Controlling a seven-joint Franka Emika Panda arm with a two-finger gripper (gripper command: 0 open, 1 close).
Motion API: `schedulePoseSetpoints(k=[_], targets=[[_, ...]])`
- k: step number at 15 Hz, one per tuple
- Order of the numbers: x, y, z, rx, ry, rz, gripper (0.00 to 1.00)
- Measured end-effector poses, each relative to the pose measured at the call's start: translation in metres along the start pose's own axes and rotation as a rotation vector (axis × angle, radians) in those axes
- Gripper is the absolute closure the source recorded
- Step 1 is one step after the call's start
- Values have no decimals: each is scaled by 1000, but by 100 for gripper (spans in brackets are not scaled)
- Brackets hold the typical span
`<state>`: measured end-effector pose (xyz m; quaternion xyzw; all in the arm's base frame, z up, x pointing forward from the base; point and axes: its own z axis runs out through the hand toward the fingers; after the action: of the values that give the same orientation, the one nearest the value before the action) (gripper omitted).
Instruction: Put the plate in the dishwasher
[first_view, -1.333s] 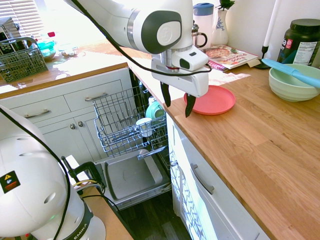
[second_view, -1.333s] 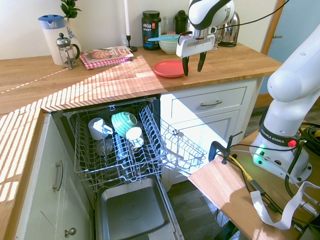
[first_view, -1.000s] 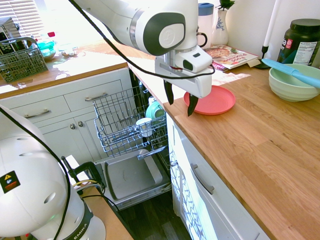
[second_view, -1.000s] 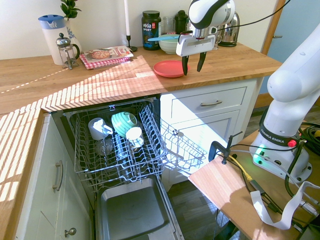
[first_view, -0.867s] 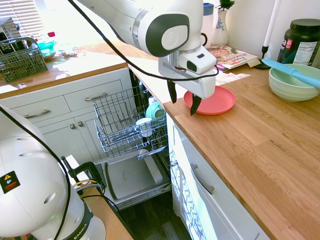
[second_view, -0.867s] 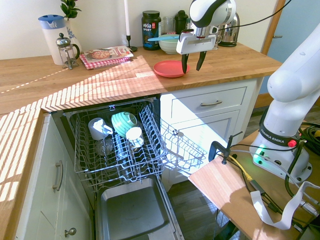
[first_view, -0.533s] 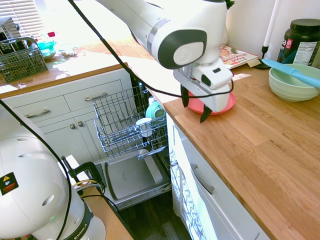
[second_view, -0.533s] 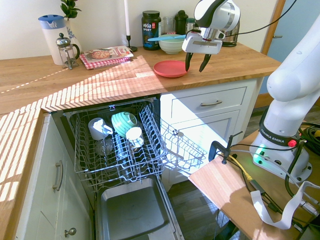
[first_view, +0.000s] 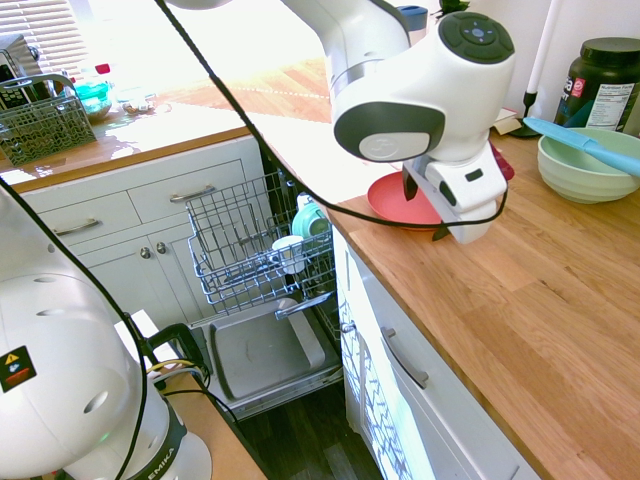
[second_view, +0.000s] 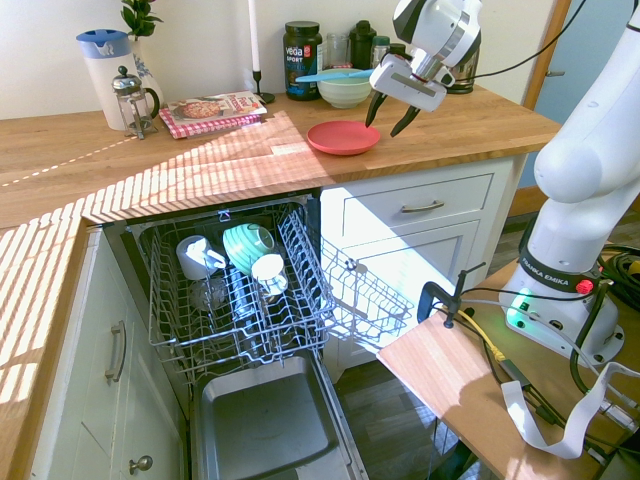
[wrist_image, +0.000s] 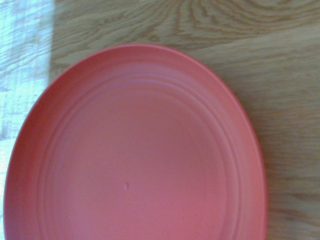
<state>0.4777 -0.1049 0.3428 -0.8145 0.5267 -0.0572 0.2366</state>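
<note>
The coral-red plate (second_view: 343, 137) lies flat on the wooden counter near its front edge, above the open dishwasher (second_view: 240, 300). Its wire rack (first_view: 250, 240) is pulled out over the lowered grey door (first_view: 262, 352). My gripper (second_view: 389, 117) hangs tilted just above the plate's right rim, open, with nothing between its fingers. In the first exterior view the arm covers most of the plate (first_view: 392, 200), and the gripper (first_view: 424, 210) shows as two dark fingers. The plate (wrist_image: 135, 150) fills the wrist view, wood grain around it.
A pale green bowl (first_view: 585, 165) with a blue utensil and a dark tub (first_view: 605, 75) stand behind the plate. A magazine (second_view: 215, 108) and French press (second_view: 133, 100) sit further along. Cups and a teal bowl (second_view: 248, 245) occupy the rack. A cutlery basket (first_view: 42, 120) is on the far counter.
The arm has swung across the plate towards its far side and the wrist has tilted. The gripper stayed open and the plate has not moved.
</note>
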Motion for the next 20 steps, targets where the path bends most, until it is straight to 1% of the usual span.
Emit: schedulePoseSetpoints(k=[3,5,13,20], targets=[[9,-12,23,-19,-42,-16,100],[12,-18,26,-11,-56,-22,100],[12,-21,38,-33,-95,-30,100],[8,-25,46,-51,-107,-46,100]])
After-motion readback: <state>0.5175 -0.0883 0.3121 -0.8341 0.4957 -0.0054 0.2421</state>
